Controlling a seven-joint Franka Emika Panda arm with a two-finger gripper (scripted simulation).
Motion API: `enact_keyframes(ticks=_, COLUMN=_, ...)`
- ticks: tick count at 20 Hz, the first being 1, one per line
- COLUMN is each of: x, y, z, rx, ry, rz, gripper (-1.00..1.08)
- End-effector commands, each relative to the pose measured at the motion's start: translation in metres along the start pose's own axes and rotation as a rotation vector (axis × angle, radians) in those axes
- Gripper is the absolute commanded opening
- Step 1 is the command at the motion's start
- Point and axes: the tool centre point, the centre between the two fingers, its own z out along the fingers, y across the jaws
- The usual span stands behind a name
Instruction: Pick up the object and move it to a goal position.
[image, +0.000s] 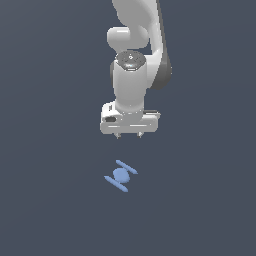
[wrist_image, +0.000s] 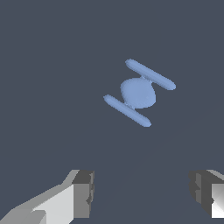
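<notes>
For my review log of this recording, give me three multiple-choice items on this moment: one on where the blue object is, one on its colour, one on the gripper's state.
1. Where is the blue object relative to the gripper in the exterior view?
A. Clamped between the fingers
B. Below the gripper, apart from it
C. Resting on top of the arm

2. What colour is the object?
A. Red
B. Green
C. Light blue

3. How does the gripper stand?
A. Open and empty
B. Shut on the object
C. Shut on nothing

Answers: 1 B, a clear gap separates the fingertips from the object; 2 C, both views show it light blue; 3 A, the wrist view shows the two fingers wide apart with nothing between them.
</notes>
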Motion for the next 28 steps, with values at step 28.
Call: enact_keyframes(ticks=28, x=0.07, y=0.024, z=0.068, rx=0.261, ry=-0.051, rz=-0.386, gripper=0.68)
